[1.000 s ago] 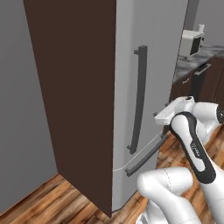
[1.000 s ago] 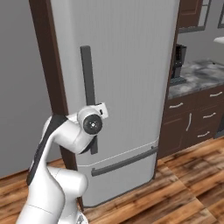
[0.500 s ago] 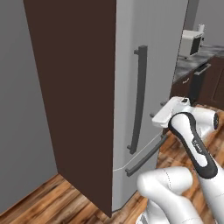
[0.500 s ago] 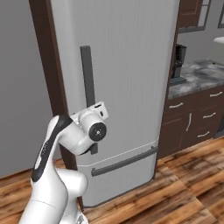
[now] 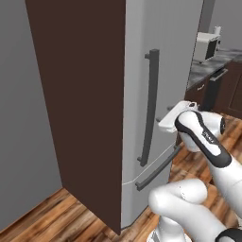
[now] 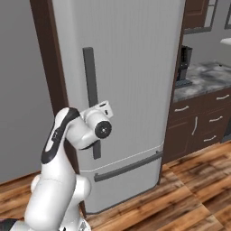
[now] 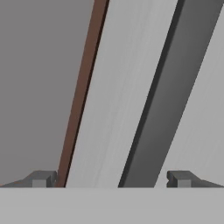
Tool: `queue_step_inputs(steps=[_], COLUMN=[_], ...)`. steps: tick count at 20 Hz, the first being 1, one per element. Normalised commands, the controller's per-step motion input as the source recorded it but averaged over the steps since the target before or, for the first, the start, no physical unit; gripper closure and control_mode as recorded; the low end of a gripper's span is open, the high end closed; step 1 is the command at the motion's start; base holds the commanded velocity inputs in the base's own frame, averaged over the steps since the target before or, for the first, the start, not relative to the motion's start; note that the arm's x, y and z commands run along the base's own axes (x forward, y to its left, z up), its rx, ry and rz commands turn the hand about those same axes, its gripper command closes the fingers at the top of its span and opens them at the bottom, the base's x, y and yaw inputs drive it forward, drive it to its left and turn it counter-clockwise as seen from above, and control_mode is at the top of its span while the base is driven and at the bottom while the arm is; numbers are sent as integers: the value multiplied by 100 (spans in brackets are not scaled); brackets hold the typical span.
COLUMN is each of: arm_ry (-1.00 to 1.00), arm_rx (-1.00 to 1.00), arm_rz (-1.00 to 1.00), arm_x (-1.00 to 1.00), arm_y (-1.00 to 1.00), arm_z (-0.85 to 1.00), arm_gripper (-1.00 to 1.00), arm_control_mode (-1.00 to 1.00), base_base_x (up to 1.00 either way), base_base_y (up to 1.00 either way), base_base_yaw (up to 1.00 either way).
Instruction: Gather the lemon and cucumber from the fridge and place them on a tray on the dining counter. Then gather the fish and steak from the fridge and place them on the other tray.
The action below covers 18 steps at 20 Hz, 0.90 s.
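The tall light grey fridge (image 5: 175,56) (image 6: 135,67) stands shut, its long dark grey bar handle (image 5: 150,104) (image 6: 89,72) running vertically. My gripper (image 5: 165,124) (image 6: 97,108) hovers at mid-height of the door, close to the handle and pointing at it. In the hand view the gripper (image 7: 112,179) is open, and the handle (image 7: 166,96) runs between its two fingertips, nearer the right one, without touching either. The lemon, cucumber, fish and steak are hidden behind the shut door. The trays and the dining counter are out of view.
A dark brown cabinet panel (image 5: 80,104) (image 6: 45,45) flanks the fridge's left side. To the right runs a marbled counter over dark drawers (image 6: 198,126), with a coffee machine (image 6: 184,63) and a microwave (image 5: 208,47). The floor (image 6: 180,198) is wood.
The hand has edged closer to the fridge handle. The jaws have stayed open and the fridge door has not moved.
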Motion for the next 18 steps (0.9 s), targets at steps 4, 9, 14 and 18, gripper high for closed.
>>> queue_step_inputs(steps=[4, 9, 14, 18], arm_ry=[0, 0, 0, 0], arm_rx=[0, 0, 0, 0], arm_rz=[0, 0, 0, 0], arm_x=[25, 27, 30, 30], arm_y=[0, 0, 0, 3], arm_z=[0, 0, 0, 0], arm_gripper=[-100, -100, -100, -100], arm_control_mode=[-100, -100, -100, -100], base_base_x=[0, 0, 0, 0], base_base_y=[0, 0, 0, 0], base_base_yaw=[0, 0, 0, 0])
